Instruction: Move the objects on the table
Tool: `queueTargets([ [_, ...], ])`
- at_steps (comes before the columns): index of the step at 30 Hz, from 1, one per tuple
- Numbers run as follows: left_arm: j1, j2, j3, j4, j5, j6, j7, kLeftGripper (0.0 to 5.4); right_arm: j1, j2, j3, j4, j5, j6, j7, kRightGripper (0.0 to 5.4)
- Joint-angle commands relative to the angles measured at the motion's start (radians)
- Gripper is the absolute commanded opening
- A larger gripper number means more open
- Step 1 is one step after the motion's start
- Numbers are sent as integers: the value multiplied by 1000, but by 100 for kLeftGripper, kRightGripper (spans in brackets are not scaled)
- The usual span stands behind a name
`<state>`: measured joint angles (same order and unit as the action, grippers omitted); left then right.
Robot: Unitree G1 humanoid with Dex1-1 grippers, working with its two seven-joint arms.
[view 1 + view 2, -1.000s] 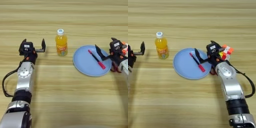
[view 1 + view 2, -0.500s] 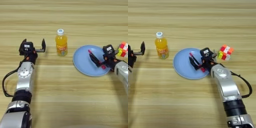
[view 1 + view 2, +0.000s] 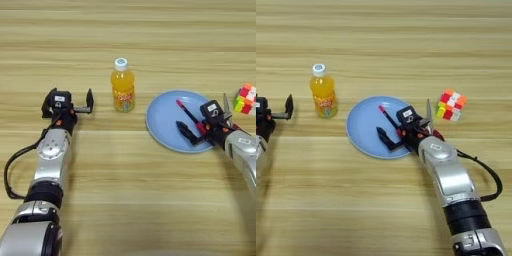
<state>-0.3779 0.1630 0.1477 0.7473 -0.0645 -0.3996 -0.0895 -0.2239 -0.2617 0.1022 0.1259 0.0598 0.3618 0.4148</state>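
Note:
A blue plate point(image 3: 162, 117) lies right of centre on the table point(image 3: 130, 190), and a slim black pen point(image 3: 186, 111) with a red cap rests slanted on it. My right gripper point(image 3: 205, 119) is open over the plate's right side. One finger is low on the plate and the other is up towards the multicoloured puzzle cube point(image 3: 246, 98), so the pen's near end lies between them. The cube sits free to the right of the plate. An orange-drink bottle point(image 3: 122, 85) with a white cap stands upright left of the plate. My left gripper point(image 3: 69, 102) is open to the left of the bottle, holding nothing.
My right forearm point(image 3: 448, 175) runs from the lower right up to the plate, with a black cable looping beside it. My left arm point(image 3: 50, 160) lies along the left side of the table.
My right gripper has moved left, away from the cube and onto the plate, and now straddles the pen's near end. The cube is now fully uncovered. The left arm has moved down.

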Motion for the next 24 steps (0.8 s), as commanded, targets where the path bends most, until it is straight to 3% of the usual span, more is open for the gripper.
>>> queueTargets([
  [1,-15,6,-6,9,13,9,8,540,-9,9,15,42,6,17,24,537],
  [7,-16,4,-6,10,12,6,9,540,-19,15,22,84,2,9,35,537],
  [11,-17,3,-7,9,11,5,10,540,-22,19,27,100,0,5,44,462],
  [24,-18,-1,-8,2,8,3,16,540,-28,22,27,120,2,-5,62,306],
])
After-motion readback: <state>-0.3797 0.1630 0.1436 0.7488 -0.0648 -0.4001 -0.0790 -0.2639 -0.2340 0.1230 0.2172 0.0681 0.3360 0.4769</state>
